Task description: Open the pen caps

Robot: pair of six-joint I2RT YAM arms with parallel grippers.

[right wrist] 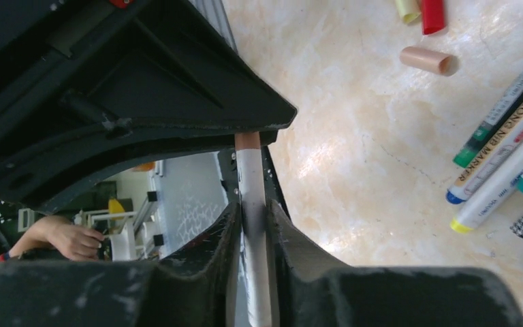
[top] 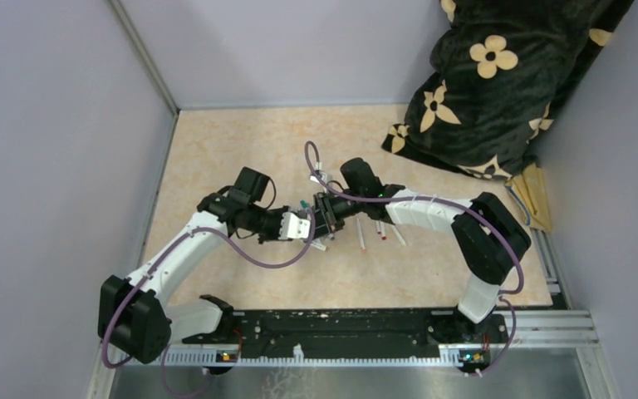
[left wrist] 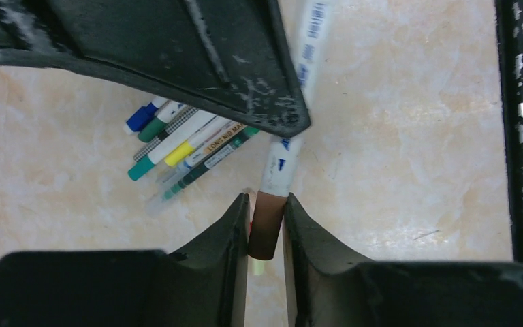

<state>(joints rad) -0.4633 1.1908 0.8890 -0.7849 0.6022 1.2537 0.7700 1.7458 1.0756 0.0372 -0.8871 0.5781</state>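
Both grippers meet over the middle of the table, on one pen. My left gripper (left wrist: 267,204) is shut on its brown pen cap (left wrist: 267,231), which stands between the two fingers. My right gripper (right wrist: 252,208) is shut on the same pen's white barrel (right wrist: 250,177); the brown cap end (right wrist: 248,141) shows just beyond it, under the left gripper's finger. In the top view the left gripper (top: 303,223) and right gripper (top: 322,214) face each other tip to tip. Several more pens (left wrist: 184,146) lie bunched on the table.
Loose caps lie on the table: a beige one (right wrist: 425,60), a red one (right wrist: 433,13) and a yellowish one (right wrist: 408,8). A few pens (top: 380,231) lie under the right arm. A dark flowered blanket (top: 498,83) fills the back right corner.
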